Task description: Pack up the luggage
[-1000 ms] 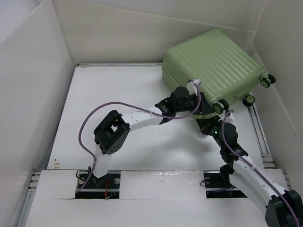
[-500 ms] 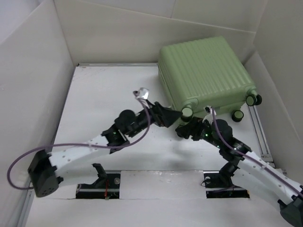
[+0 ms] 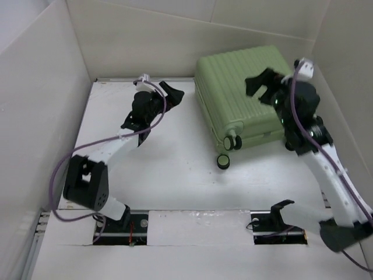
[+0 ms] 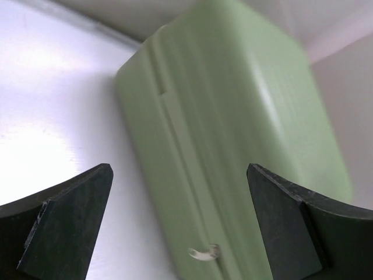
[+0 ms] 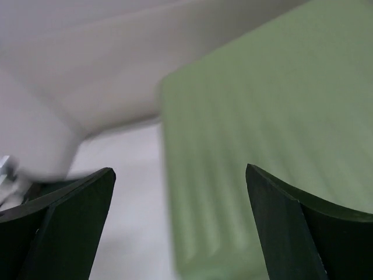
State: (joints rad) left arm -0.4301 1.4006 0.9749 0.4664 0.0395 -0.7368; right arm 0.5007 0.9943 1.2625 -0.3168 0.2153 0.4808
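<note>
The luggage (image 3: 245, 87) is a pale green ribbed suitcase lying shut and flat at the table's back right, with four caster wheels (image 3: 231, 140) facing the front. My left gripper (image 3: 173, 93) is open, just left of its side and apart from it. In the left wrist view the luggage (image 4: 233, 116) fills much of the frame beyond the left gripper (image 4: 178, 169), and a small white zipper pull (image 4: 204, 252) shows on its seam. My right gripper (image 3: 256, 90) hovers open above the lid. The blurred right wrist view shows the luggage (image 5: 280, 116) under the right gripper (image 5: 178, 170).
White walls (image 3: 145, 46) close in the table (image 3: 163, 169) at the back and on both sides, close behind the suitcase. A metal rail (image 3: 322, 175) runs along the table's right edge. Both arm bases (image 3: 122, 224) sit at the near edge.
Both grippers opened and left the suitcase's wheel edge. The left arm swung to the back left, the right arm rose over the lid. The suitcase shifted and turned slightly.
</note>
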